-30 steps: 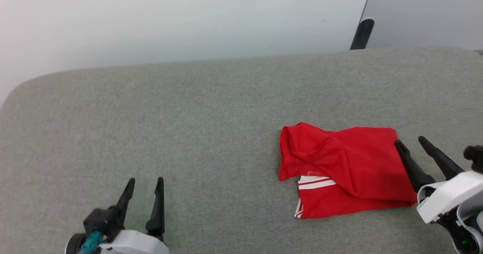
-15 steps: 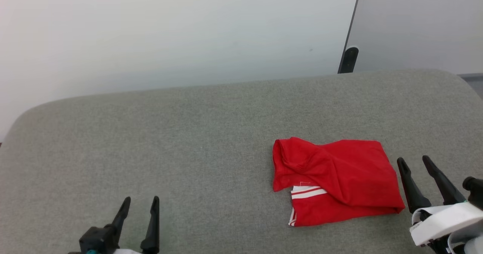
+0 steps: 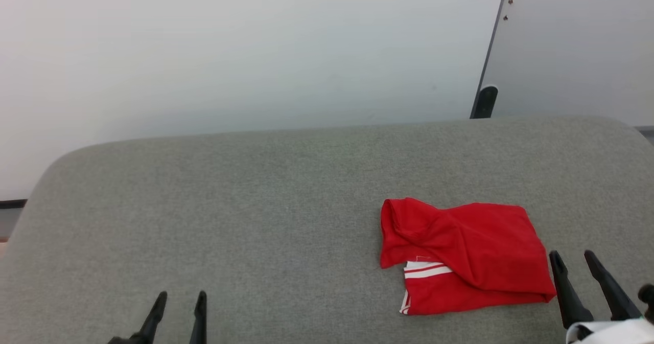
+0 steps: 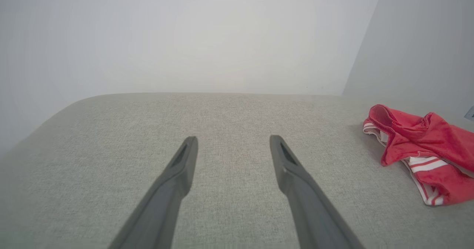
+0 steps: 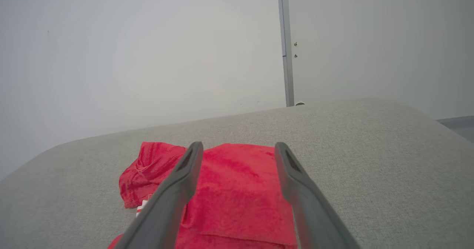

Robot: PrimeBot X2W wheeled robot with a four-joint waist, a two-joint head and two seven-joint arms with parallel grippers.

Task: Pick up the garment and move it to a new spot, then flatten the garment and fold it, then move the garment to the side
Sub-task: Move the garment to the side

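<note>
The garment (image 3: 462, 254) is a bright red cloth with white stripe trim, lying folded on the right half of the grey padded table (image 3: 255, 221). It also lies at the right edge of the left wrist view (image 4: 422, 151) and under the fingers in the right wrist view (image 5: 237, 189). My right gripper (image 3: 575, 257) stands open just right of the garment's right edge, apart from it and holding nothing. My left gripper (image 3: 179, 298) is open at the lower left over bare table, far from the garment. In each wrist view the two dark fingers (image 4: 292, 171) (image 5: 296, 182) stand spread with nothing between them.
A pale wall (image 3: 230, 52) runs behind the table's far edge. A dark upright post (image 3: 484, 101) stands at the seam with a second wall panel at the back right. The table's corners are rounded, and bare grey surface stretches left of the garment.
The head camera has tilted up, so table and garment sit lower in view. The right gripper, whose left finger overlapped the garment's right edge a second ago, now stands clear beside it. Both grippers stay open.
</note>
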